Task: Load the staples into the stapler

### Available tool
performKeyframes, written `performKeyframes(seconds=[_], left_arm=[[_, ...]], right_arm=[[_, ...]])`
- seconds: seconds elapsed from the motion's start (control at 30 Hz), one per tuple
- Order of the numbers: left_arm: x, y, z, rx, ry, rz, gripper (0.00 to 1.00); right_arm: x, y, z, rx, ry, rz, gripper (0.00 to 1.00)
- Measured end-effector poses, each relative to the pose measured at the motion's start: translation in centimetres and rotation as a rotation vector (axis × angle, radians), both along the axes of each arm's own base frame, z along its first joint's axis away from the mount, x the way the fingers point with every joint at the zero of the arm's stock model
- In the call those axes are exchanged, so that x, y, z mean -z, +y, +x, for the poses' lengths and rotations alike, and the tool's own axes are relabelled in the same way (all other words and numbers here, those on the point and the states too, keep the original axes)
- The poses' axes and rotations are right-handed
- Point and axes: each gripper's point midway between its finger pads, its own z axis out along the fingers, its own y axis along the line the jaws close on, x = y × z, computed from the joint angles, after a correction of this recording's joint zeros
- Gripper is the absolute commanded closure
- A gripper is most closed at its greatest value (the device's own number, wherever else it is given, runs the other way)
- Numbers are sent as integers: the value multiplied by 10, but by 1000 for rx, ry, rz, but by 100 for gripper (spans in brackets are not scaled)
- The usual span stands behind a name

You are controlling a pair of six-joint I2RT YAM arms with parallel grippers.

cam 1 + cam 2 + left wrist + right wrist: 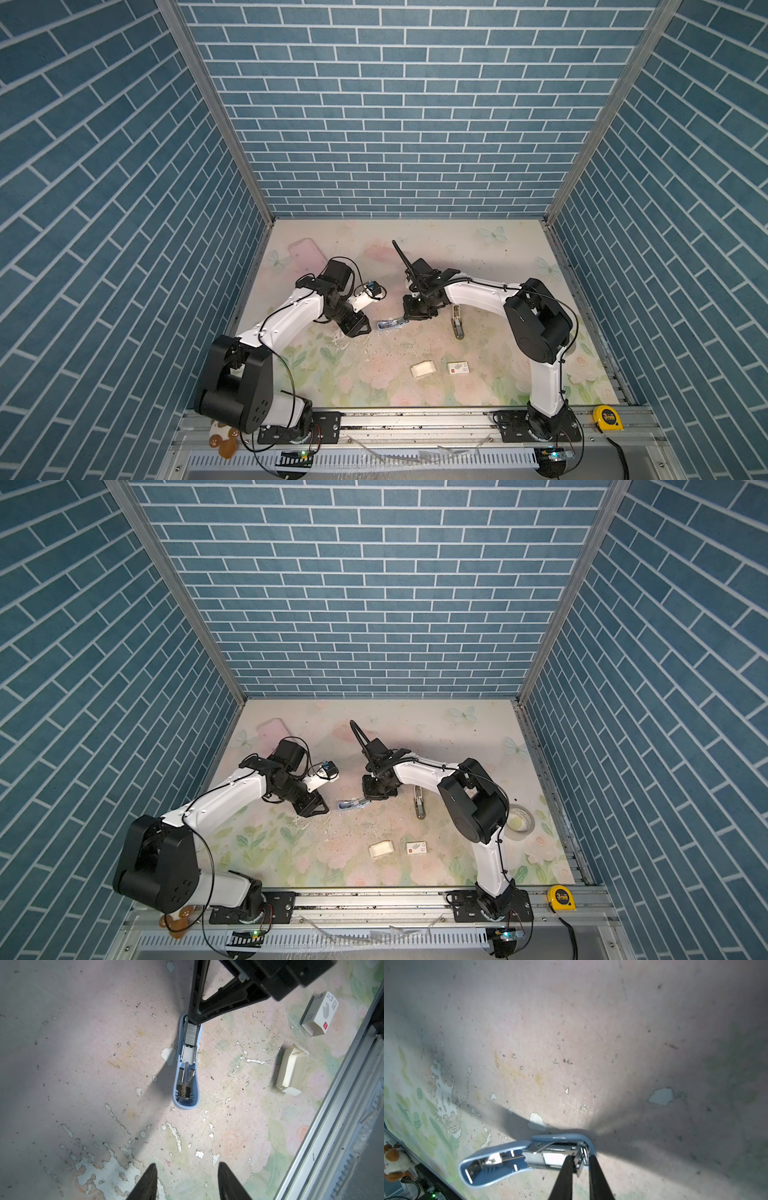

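Note:
The light blue stapler (388,325) (351,805) lies opened flat on the table, with its metal channel facing up (187,1076). A silvery strip of staples (191,1032) (553,1157) sits in that channel near the front end. My right gripper (402,319) (581,1157) is shut on the stapler's front end. One finger rests over the staples and the other is outside the blue nose. My left gripper (359,328) (187,1167) hovers open a little short of the stapler's rear end, with nothing between its fingers.
A white card tray (423,369) (291,1072) and a red-marked white sleeve (458,368) (320,1016) lie nearer the front. A second tan stapler (457,322) is to the right, a pink phone (307,254) at the back left, a tape roll (517,818) at the right.

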Motion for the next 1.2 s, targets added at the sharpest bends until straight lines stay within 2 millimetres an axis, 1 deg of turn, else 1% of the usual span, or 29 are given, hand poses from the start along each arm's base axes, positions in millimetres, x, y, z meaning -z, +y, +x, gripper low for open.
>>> performKeyframes(seconds=[0.1, 0.33, 0.43, 0.53, 0.7, 0.9, 1.2], left_arm=[[9, 0, -1, 2, 30, 11, 50], [39, 2, -5, 9, 136, 47, 51], [46, 2, -5, 19, 155, 57, 51], [50, 1, -1, 25, 160, 60, 53], [54, -2, 12, 6, 138, 63, 61], [56, -1, 27, -47, 94, 82, 62], [59, -6, 27, -63, 118, 69, 63]], right_arm=[[0, 0, 0, 0, 0, 0, 84], [0, 0, 0, 0, 0, 0, 85], [0, 0, 0, 0, 0, 0, 86], [0, 0, 0, 0, 0, 1, 87], [0, 0, 0, -1, 0, 1, 88], [0, 1, 0, -1, 0, 3, 90], [-1, 2, 1, -15, -10, 9, 94]])
